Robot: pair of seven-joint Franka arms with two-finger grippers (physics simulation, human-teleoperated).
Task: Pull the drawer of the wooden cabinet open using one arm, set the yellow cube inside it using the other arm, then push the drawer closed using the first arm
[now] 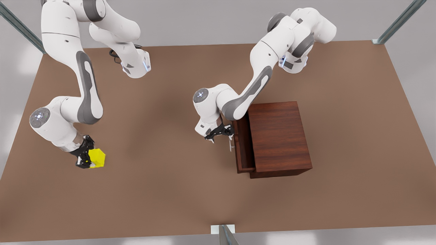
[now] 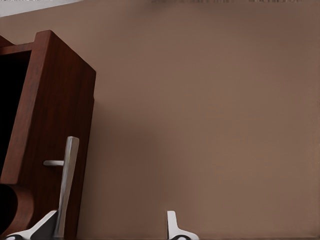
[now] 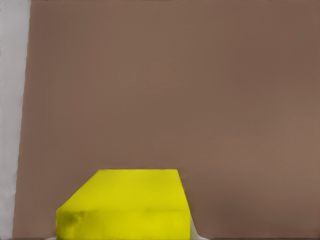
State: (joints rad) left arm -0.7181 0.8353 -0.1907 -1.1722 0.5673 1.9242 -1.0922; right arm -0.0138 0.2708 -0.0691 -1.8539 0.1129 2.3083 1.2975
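My left gripper (image 1: 220,133) stands spread beside the drawer (image 1: 242,146) handle (image 2: 66,185), while my right gripper (image 1: 86,153) clamps the yellow cube (image 1: 97,158) well apart toward the table's (image 1: 170,197) opposite edge.

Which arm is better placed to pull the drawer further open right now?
The left. Its pincer sits at the silver handle of the partly open drawer, fingers spread. The right pincer is across the table at the yellow cube.
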